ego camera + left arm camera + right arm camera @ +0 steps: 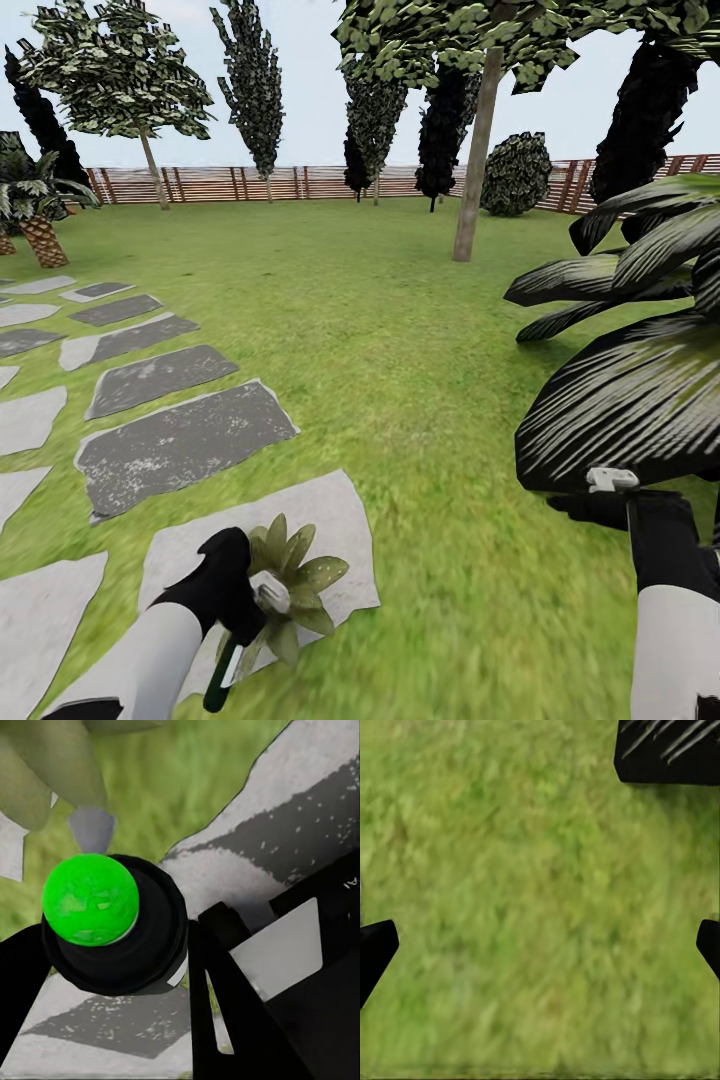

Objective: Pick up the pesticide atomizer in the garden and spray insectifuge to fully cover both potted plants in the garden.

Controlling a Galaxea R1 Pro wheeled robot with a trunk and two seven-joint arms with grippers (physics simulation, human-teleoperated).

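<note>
One plant is being treated: the left gripper (262,600) pinches the green-capped black atomizer (112,922) over the speckled pale-green rosette (290,585), lower left. The second remains. The right gripper (540,945) hangs spread over grass.

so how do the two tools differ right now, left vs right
The left tool is closed around the atomizer, its green top between the fingers; the right tool is spread open with nothing between its fingertips. In the head view the left tool hangs by a small potted plant at the edge of a paving slab, while the right tool sits under dark palm fronds over bare grass. Both are black.
</note>
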